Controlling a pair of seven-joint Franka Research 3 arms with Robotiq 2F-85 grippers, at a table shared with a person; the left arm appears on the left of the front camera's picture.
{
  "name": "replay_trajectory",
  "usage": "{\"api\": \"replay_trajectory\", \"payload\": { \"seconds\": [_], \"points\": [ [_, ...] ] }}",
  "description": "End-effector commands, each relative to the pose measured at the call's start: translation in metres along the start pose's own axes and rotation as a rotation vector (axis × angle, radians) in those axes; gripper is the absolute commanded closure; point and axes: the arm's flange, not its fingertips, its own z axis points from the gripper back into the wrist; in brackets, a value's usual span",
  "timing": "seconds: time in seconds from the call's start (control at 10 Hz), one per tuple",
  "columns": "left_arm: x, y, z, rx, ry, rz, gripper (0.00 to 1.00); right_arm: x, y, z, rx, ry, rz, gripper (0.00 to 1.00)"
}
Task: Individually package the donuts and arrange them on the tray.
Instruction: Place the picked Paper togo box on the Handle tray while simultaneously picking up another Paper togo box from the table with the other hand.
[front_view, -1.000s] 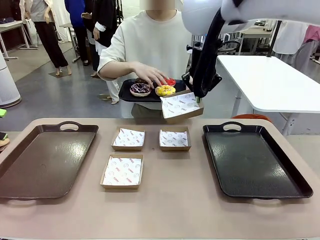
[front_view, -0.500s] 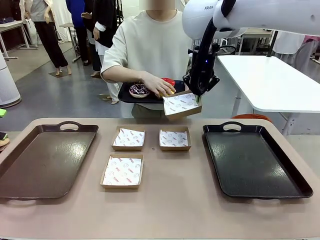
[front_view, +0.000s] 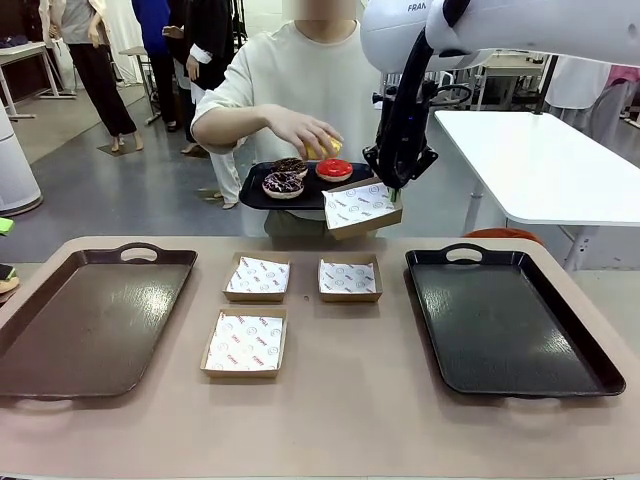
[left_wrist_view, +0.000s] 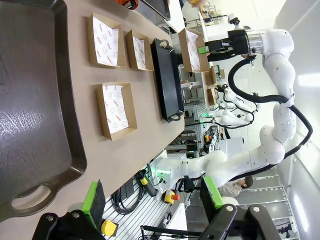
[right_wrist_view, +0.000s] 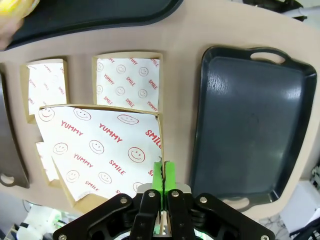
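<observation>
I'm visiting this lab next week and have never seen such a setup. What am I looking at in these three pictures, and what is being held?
Two white robot arms work at a table, facing a person. The front picture looks across the table from between the arms. The other two come from cameras on each wrist, looking along that gripper's fingers. On the table lie a brown tray at the robot's left, a black tray at its right, and three paper-lined cardboard boxes between them. The right gripper is shut on the edge of a fourth lined box, raised near the person. The person's hand holds a yellow donut above a small dark tray carrying three more donuts. The left gripper is open and holds nothing.
</observation>
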Motion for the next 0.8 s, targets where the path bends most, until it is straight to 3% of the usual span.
{"api": "replay_trajectory", "payload": {
  "seconds": [0.0, 0.7],
  "points": [
    [0.0002, -0.0005, 0.0006, -0.012, -0.004, -0.008, 0.00, -0.0067, -0.0037, -0.0037, -0.001, -0.001, -0.005, 1.00],
    [0.0002, -0.0005, 0.0006, -0.012, -0.004, -0.008, 0.00, -0.0067, -0.0037, -0.0037, -0.001, -0.001, -0.005, 1.00]
  ]
}}
